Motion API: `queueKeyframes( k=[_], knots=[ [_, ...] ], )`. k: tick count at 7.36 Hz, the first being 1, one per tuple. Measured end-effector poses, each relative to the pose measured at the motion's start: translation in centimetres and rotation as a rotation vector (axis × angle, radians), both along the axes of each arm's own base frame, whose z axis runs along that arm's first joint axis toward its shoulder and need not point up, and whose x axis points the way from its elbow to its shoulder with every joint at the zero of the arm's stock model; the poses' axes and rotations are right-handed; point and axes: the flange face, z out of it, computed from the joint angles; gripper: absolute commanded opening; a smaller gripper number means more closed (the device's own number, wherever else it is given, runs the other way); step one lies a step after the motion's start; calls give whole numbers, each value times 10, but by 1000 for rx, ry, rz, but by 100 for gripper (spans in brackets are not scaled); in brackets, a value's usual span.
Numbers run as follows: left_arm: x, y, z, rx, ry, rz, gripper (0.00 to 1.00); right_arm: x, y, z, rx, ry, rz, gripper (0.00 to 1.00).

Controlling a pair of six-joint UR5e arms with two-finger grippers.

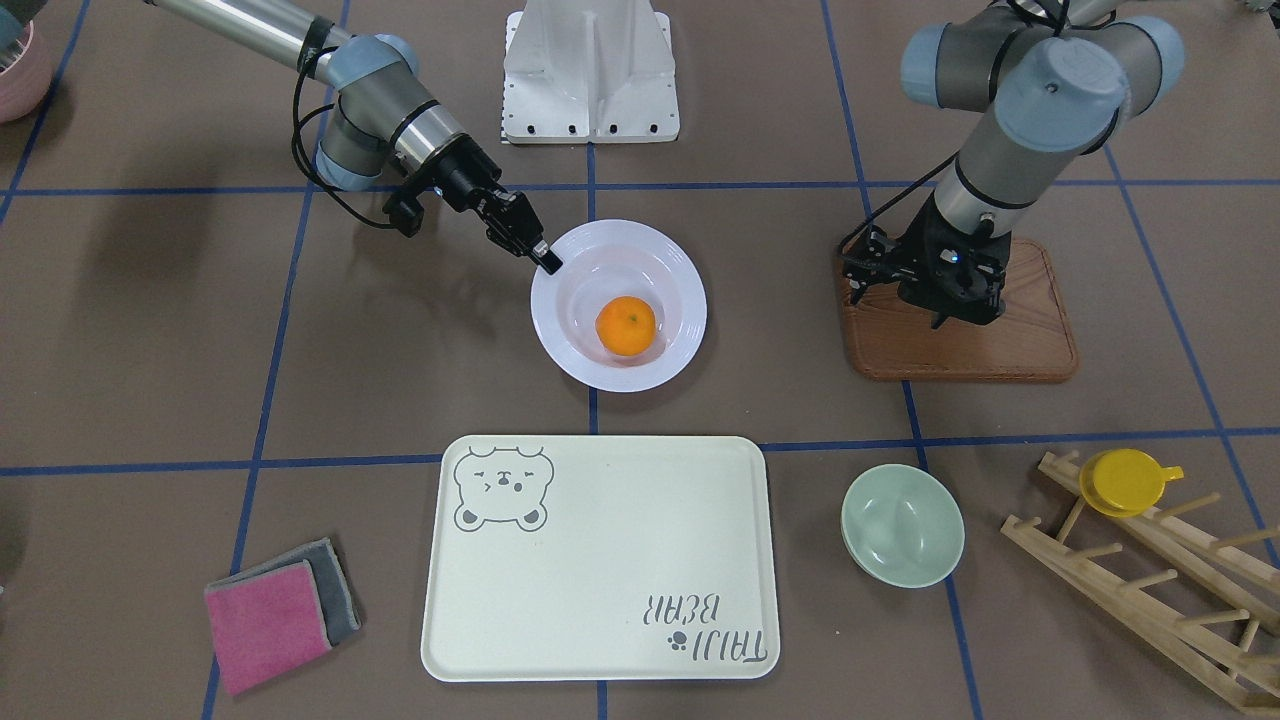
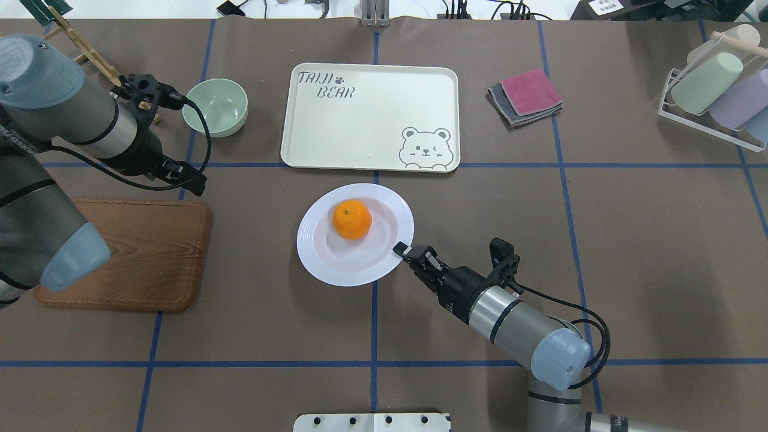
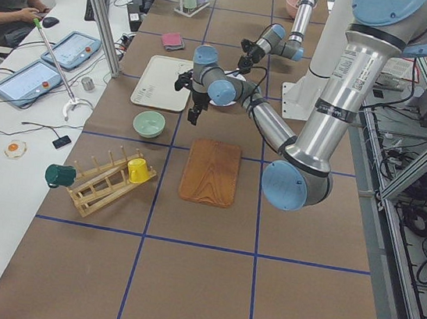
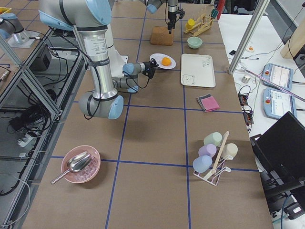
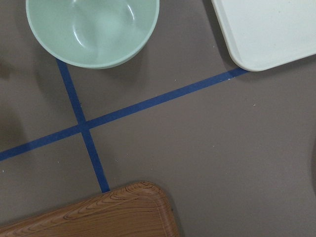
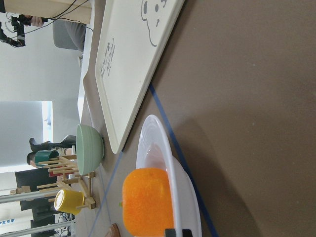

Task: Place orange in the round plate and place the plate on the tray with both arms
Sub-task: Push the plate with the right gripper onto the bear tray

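Observation:
The orange (image 1: pixel 625 325) lies in the middle of the white round plate (image 1: pixel 681 300), which is held a little above the table just robot-side of the cream tray (image 1: pixel 600 560). My right gripper (image 1: pixel 546 260) reaches in low and is shut on the plate's rim on my right side; the right wrist view shows the orange (image 6: pixel 148 200) and the rim (image 6: pixel 158 143) close up. My left gripper (image 1: pixel 945 315) hangs pointing down over the wooden board (image 1: pixel 960 350), away from the plate. Its fingers are open. The tray holds nothing.
A pale green bowl (image 1: pixel 902 525) sits beside the tray on my left side. Past it stands a wooden rack with a yellow cup (image 1: pixel 1125 482). Folded pink and grey cloths (image 1: pixel 275 610) lie on the tray's other side. A cup rack (image 2: pixel 714 90) stands at the far right.

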Motion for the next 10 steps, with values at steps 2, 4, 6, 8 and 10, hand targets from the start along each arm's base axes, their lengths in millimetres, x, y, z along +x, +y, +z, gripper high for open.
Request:
queueKeyframes(
  k=[2,4,6,8,10],
  knots=[
    [0,0,0,1,0,0,100,12,-32,-31,5,-44,98,0],
    [0,0,0,0,0,0,100,21,-89,-52,0,-35,179,0],
    [0,0,1,-1,-1,0,100,19,-158,-75,-27,-52,174,0],
    [1,0,1,-3,-2,1,100,18,-202,-79,-36,-28,131,0],
    [2,0,2,-4,-3,2,100,7,-222,-59,-66,30,128,0]
  ],
)
